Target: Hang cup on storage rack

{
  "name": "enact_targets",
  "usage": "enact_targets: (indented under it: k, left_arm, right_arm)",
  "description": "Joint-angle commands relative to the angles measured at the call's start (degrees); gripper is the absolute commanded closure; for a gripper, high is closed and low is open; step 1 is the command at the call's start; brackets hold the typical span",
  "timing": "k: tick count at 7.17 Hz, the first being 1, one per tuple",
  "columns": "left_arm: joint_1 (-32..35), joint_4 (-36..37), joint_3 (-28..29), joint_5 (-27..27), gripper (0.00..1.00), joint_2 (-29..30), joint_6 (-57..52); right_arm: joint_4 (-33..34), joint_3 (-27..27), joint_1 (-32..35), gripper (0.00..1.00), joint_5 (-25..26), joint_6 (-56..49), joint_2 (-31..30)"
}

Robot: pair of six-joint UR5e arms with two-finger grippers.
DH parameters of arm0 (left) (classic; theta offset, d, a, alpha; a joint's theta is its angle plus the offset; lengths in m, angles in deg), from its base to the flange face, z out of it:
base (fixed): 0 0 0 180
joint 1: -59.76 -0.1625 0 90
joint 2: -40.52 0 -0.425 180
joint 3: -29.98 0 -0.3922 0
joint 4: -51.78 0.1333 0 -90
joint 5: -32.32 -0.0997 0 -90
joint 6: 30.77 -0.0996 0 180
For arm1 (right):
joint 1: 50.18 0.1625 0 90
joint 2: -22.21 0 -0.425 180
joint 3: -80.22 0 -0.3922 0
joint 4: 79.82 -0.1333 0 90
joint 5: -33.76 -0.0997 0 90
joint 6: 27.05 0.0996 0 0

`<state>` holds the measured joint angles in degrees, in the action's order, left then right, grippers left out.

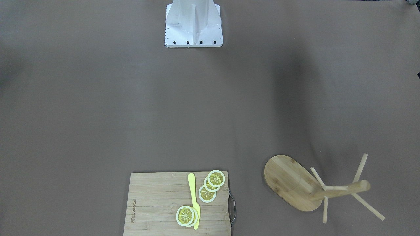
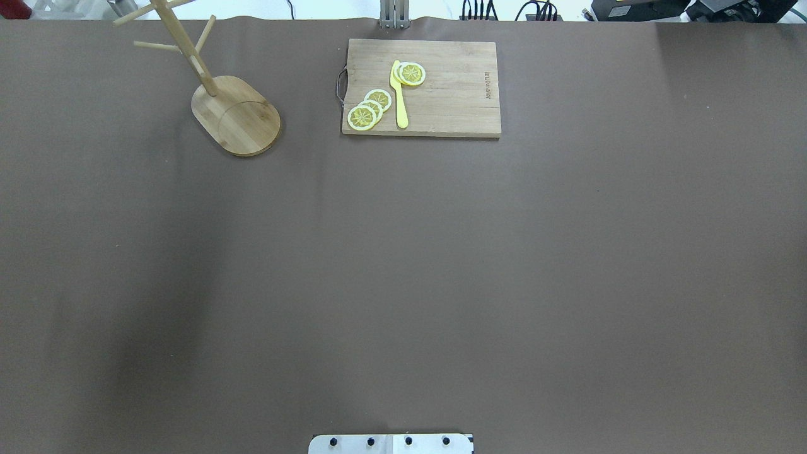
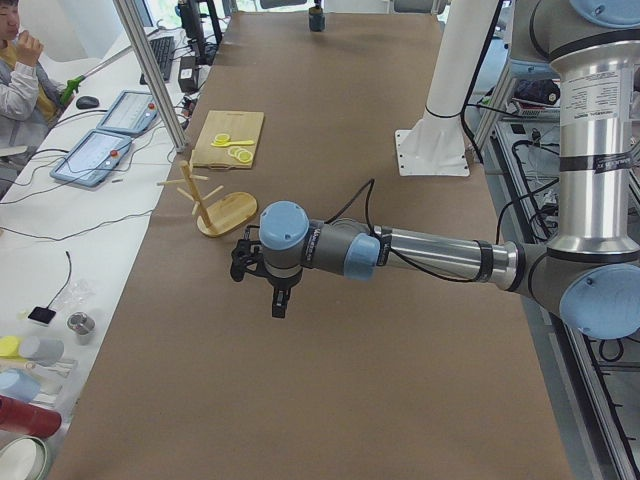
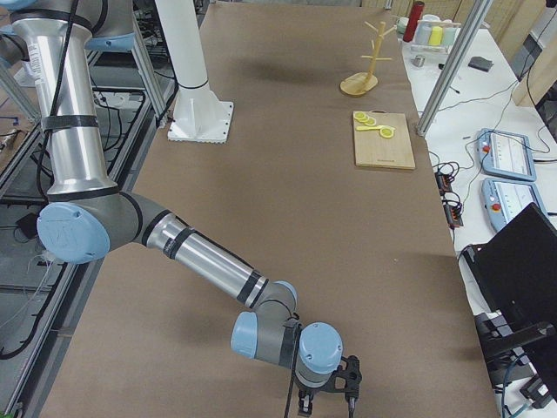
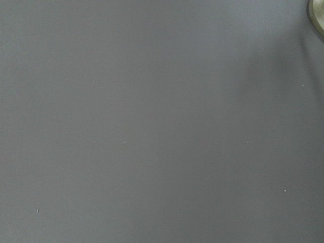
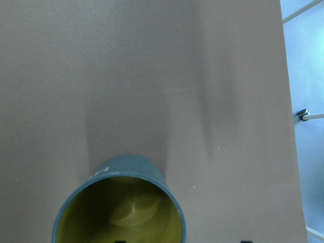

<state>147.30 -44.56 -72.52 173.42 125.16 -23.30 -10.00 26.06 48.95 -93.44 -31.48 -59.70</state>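
Note:
The cup is a dark slate-blue mug with a yellowish inside. It stands upright at the bottom of the right wrist view, directly below my right gripper, whose two dark tips peek in far apart, so it is open. The same cup is a small dark shape at the table's far end. The storage rack, a bamboo mug tree, stands upright with bare pegs at the far left. My left gripper hovers over bare table near the rack; I cannot tell whether it is open or shut.
A slatted cutting board with lemon slices and a yellow knife lies at the far middle. The white robot base stands at the near edge. A seated person and control tablets are beyond the table's far side.

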Motion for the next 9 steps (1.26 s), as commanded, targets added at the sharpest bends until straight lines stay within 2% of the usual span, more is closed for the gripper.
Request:
enact_targets:
  k: [1, 8, 9]
  left_arm:
    - [0.0, 0.0, 0.1, 0.0, 0.02, 0.0, 0.0]
    - [0.0, -0.1, 0.3, 0.0, 0.02, 0.0, -0.2]
    - [0.0, -0.1, 0.3, 0.0, 0.02, 0.0, -0.2]
  right_arm:
    - [0.1, 0.7, -0.3, 0.23, 0.0, 0.0, 0.2]
    - [0.0, 1.9, -1.5, 0.27, -0.1, 0.1, 0.2]
    - [0.0, 1.9, -1.9, 0.00, -0.1, 0.1, 0.2]
